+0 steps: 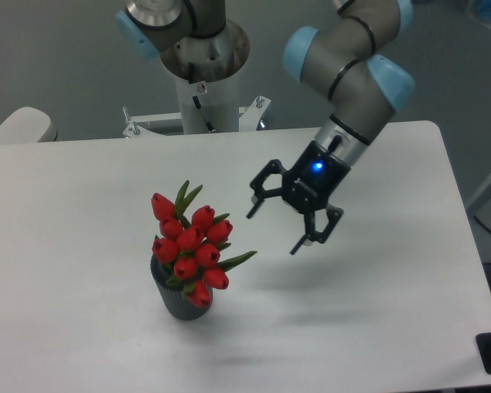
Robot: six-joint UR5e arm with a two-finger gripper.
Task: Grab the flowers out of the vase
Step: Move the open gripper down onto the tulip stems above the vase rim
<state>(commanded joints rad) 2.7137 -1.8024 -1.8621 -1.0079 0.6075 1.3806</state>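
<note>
Right of the one vase (178, 300), which is holding one bunch of about nine flowers (191, 246), one gripper (274, 226) is hovering wide open, gripping nothing.

White table (82, 188) — grey wall (49, 57) behind, evenly lit.

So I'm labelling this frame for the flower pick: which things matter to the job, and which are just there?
Part of the job:
- flowers, standing in the vase
- vase
- gripper, open, in the air right of the flowers

Just there:
- table
- robot base behind the table
</note>
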